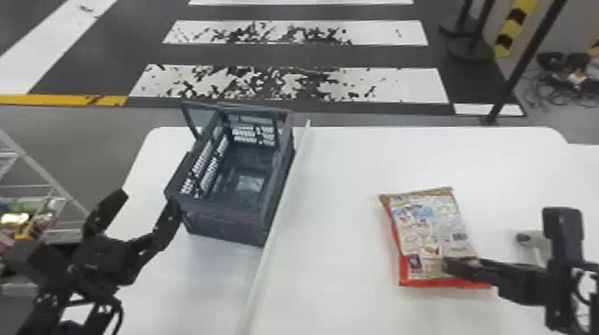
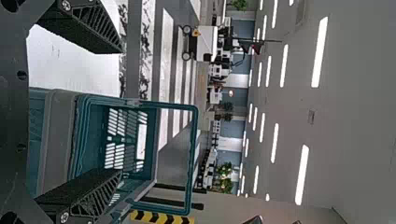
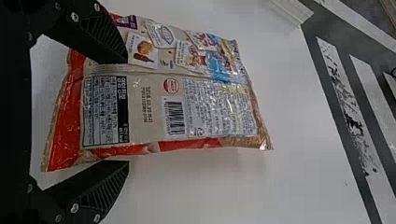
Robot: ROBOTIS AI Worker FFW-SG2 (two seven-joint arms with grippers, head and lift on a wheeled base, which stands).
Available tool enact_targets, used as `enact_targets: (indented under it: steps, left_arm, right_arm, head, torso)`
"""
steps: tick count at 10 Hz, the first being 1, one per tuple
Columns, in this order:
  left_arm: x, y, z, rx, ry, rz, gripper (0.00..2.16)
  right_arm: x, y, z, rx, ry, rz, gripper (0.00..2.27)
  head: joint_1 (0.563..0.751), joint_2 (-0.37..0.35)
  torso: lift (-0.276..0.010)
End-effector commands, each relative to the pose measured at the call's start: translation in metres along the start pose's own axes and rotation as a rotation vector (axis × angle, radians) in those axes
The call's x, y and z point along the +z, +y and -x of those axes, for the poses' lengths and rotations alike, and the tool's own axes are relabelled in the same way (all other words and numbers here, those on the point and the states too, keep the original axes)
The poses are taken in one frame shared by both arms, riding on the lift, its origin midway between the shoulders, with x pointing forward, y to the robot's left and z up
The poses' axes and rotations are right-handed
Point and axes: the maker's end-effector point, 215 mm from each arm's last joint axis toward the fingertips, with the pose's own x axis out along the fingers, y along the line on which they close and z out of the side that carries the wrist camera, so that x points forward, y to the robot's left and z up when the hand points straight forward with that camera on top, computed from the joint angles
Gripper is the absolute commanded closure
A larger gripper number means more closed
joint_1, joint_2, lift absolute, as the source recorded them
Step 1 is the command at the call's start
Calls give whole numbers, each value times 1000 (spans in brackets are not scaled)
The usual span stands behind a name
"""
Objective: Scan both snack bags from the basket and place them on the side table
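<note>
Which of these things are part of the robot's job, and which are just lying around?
Part of the job:
- snack bag on the white table
- basket
- left gripper and right gripper
- pale object near the right gripper, possibly a scanner

Just around:
- rack
- cables on the floor
- striped post

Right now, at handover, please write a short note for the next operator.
Left gripper: open, holding nothing, one finger by the basket.
Right gripper: open, at the snack bag, not closed on it.
Places: basket left of the strip on the table, bag right of it.
Done: this bag is outside the basket; cannot tell if scanned.
Left to do: close the right gripper on the bag.
</note>
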Motion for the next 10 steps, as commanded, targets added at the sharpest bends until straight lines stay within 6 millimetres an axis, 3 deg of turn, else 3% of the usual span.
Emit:
enact_targets:
  steps: [1, 2, 3, 6, 8, 10]
  left_arm:
    - [0, 0, 0, -1, -1, -2, 87]
    - [1, 0, 0, 0, -2, 0, 87]
    - [1, 0, 0, -2, -1, -2, 87]
    - [1, 0, 0, -2, -1, -3, 87]
    - [2, 0, 0, -3, -2, -4, 87]
    - [3, 0, 0, -5, -2, -5, 87]
  right_arm:
    - [-4, -1, -4, 5, 22, 26, 761]
    - [0, -1, -5, 5, 12, 52, 1656]
    - [-1, 0, -5, 1, 17, 56, 2260]
    - [7, 4, 10, 10, -16, 72, 2263]
    - [29, 2, 31, 25, -90, 37, 2263]
    - [51, -13, 58, 20, -169, -24, 2260]
  head:
    - [695, 79]
    - [695, 82]
    - [695, 82]
    - [695, 83]
    - [695, 77]
    - [695, 53]
  torso:
    - [-75]
    - [-75]
    - [-75]
    - [-75]
    - [-75]
    - [-75]
